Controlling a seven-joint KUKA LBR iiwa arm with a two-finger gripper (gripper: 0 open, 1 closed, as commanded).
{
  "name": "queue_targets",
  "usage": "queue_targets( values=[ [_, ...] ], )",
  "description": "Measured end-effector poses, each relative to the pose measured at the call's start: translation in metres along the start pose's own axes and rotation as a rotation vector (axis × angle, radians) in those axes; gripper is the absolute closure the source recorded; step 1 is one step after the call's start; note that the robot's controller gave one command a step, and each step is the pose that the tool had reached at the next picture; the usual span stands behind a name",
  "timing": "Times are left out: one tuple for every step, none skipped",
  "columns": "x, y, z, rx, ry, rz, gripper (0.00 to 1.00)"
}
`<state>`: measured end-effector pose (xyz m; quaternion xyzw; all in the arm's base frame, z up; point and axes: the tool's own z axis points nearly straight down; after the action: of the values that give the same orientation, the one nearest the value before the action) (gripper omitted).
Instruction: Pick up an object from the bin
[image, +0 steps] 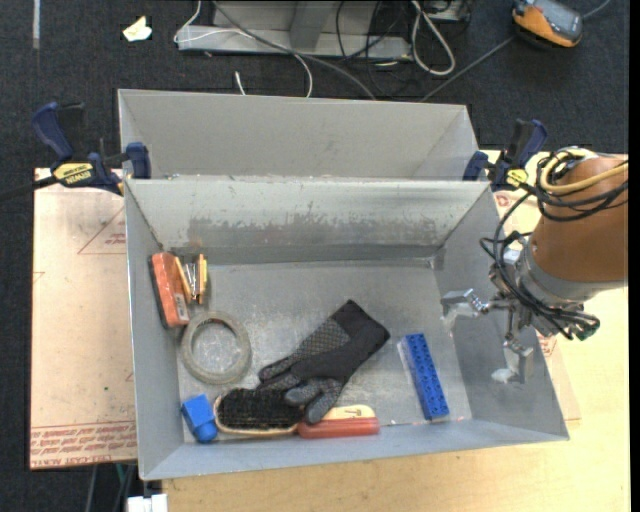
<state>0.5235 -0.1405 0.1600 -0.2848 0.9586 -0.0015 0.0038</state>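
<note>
My gripper (482, 338) hangs over the bin's right sloping wall, open, with nothing between its fingers. One fingertip (452, 302) points left and the other sits lower down the wall. Nearest to it, just to the left on the bin floor, lies a blue perforated bar (425, 375), running front to back. Further left, a black knitted glove (325, 355) stretches diagonally across the middle of the floor. Its fingers rest on a black-bristled brush with a red handle (300, 420) at the front edge.
A clear tape roll (215, 348) lies flat at the left. An orange stapler (172, 288) sits by the left wall, and a small blue block (198, 416) is in the front left corner. The arm's orange cover and cables hang over the bin's right rim.
</note>
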Motion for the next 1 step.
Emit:
queue_targets(
  values=[
    [0.0069,0.0386,0.0275,-0.006,0.001,-0.350,0.00]
  ],
)
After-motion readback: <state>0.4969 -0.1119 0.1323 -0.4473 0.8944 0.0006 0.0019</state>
